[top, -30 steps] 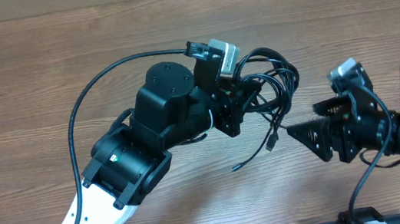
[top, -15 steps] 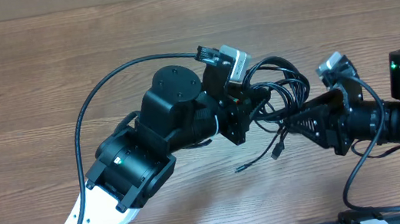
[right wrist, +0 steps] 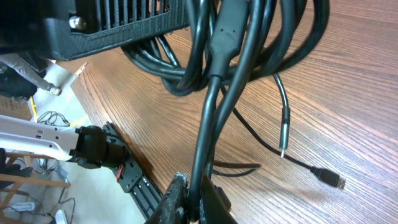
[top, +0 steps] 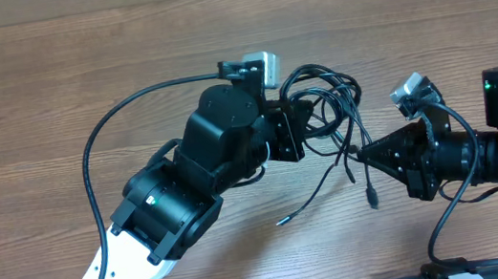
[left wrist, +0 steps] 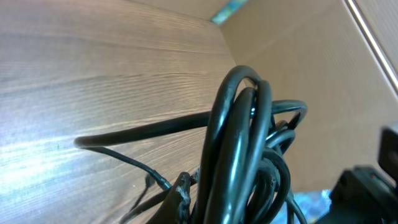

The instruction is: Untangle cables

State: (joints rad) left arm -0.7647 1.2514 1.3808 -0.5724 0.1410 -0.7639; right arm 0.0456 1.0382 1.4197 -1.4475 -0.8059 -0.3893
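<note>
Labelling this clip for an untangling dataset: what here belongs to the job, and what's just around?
Job: cables, left gripper and right gripper, both shut on them.
Around: wooden table, left arm's thick cable.

You are looking at one tangled bunch of cables point(top: 328, 115) over one desk point(top: 48, 79). Two loose cord ends point(top: 282, 220) are sticking out of the bunch. Two robot arms are showing, the left arm point(top: 166, 203) and the right arm point(top: 482, 152).

Wood-grain table point(top: 20, 83) — black cables point(top: 329, 105), loose ends trailing onto it
</note>
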